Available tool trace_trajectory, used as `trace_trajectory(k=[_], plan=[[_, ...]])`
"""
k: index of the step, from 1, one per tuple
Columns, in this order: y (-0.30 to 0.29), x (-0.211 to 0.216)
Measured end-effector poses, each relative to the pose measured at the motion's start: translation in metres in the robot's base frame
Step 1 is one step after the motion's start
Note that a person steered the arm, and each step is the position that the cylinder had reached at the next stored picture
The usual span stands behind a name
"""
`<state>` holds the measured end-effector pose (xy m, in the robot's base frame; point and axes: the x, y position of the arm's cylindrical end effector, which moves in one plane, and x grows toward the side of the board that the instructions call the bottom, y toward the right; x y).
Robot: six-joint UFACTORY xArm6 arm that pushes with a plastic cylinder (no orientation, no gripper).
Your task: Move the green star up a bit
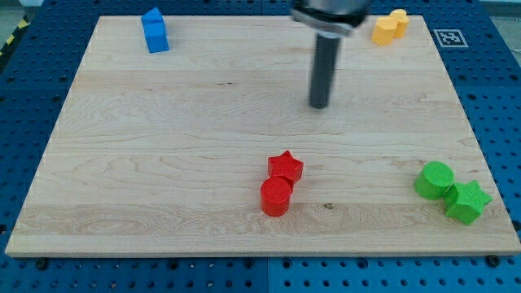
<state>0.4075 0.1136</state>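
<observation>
With no jaws to open or close, my tip [319, 106] hovers mid-desk [163, 163], needing to get beneath the green star block [467, 201] far down-right.

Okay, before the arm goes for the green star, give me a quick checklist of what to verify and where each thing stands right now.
1. Green star in view, near the board's bottom-right corner: ok.
2. My tip positioned below the star to push it up: not ok; it is far up and left.
3. Path above the star free: not ok; the green cylinder touches its upper-left side.
4. Room below the star for my tip on the board: cannot tell; the edge is close.
5. Red star and red cylinder away from the star: ok.
</observation>
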Motion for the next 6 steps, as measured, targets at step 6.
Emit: trace_trajectory(k=[6], plan=[[0.223, 0.113]])
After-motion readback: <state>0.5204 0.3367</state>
